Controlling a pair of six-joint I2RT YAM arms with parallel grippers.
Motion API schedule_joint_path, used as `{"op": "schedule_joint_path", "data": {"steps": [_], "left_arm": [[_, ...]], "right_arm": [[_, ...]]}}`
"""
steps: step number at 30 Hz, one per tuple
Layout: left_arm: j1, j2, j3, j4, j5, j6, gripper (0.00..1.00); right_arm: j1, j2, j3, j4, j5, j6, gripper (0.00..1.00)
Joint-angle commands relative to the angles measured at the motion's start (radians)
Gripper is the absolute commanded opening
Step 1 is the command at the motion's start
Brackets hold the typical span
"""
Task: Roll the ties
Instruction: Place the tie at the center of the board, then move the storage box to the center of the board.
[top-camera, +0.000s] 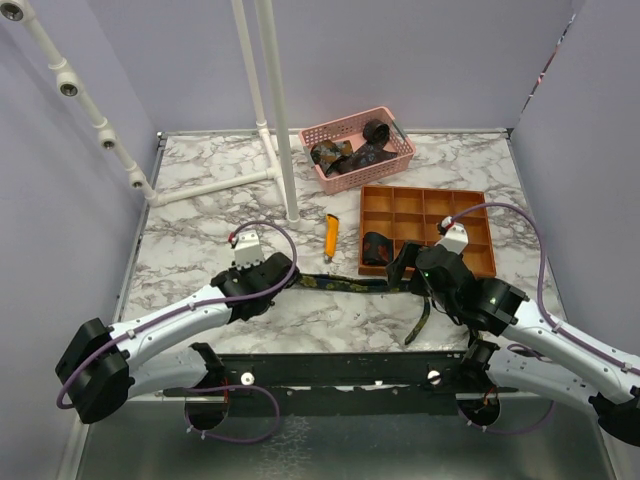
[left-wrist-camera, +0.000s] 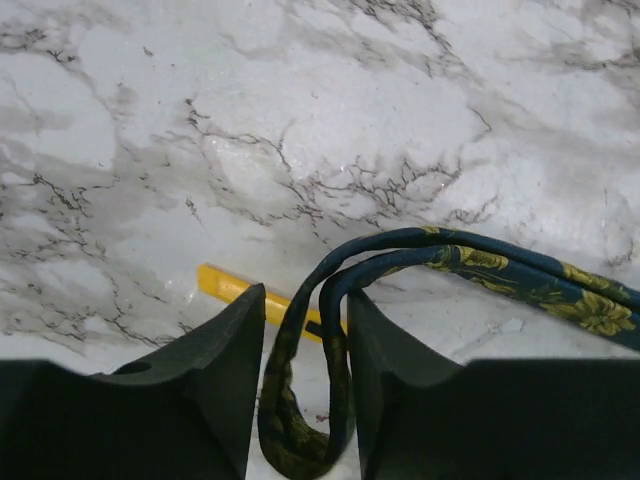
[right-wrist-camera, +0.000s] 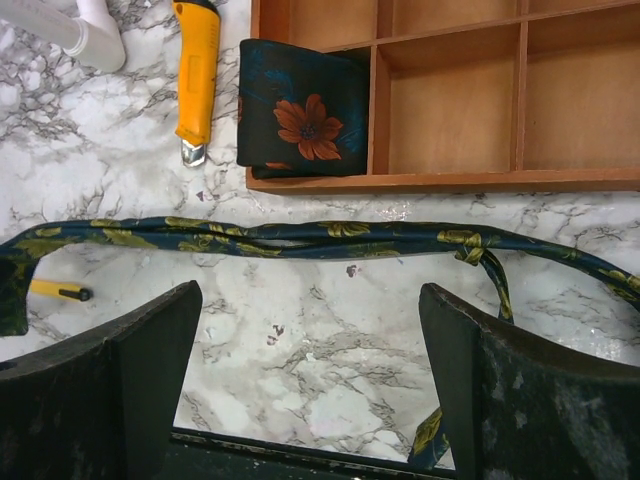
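Observation:
A dark blue tie (top-camera: 340, 284) with yellow-green flowers lies stretched across the marble table between both arms; its right end bends toward the near edge. My left gripper (top-camera: 290, 275) has its jaws drawn narrow around the folded-over left end, and the loop of the tie (left-wrist-camera: 470, 258) sits between its fingers (left-wrist-camera: 305, 300). My right gripper (top-camera: 415, 272) hovers open over bare marble (right-wrist-camera: 310, 300), the tie (right-wrist-camera: 300, 238) lying just beyond its fingertips. A rolled tie (right-wrist-camera: 300, 122) with an orange flower sits in the near-left compartment of the orange tray (right-wrist-camera: 450, 180).
A pink basket (top-camera: 365, 178) at the back holds more ties (top-camera: 350, 155). An orange-yellow utility knife (top-camera: 331, 235) lies left of the orange tray (top-camera: 430, 228). A small yellow stick (left-wrist-camera: 225, 284) lies beside my left fingers. A white pipe frame (top-camera: 280, 120) stands at the back left.

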Motion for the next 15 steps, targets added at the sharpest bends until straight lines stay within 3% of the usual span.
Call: {"op": "schedule_joint_path", "data": {"steps": [1,3,8,15], "left_arm": [[0.071,0.044,0.034,0.017,0.006,0.057,0.54],[0.077,0.054,0.066,0.012,0.003,0.084,0.72],[0.077,-0.012,0.144,-0.033,0.04,0.135,0.98],[0.077,-0.213,0.146,-0.022,0.182,0.189,0.99]], "right_arm": [[0.0,0.005,0.017,-0.026,0.041,0.01,0.94],[-0.002,0.003,0.019,-0.036,0.047,0.012,0.94],[-0.034,0.018,0.035,-0.067,0.06,-0.006,0.94],[-0.416,0.14,0.051,0.078,-0.232,-0.195,0.91]]}}
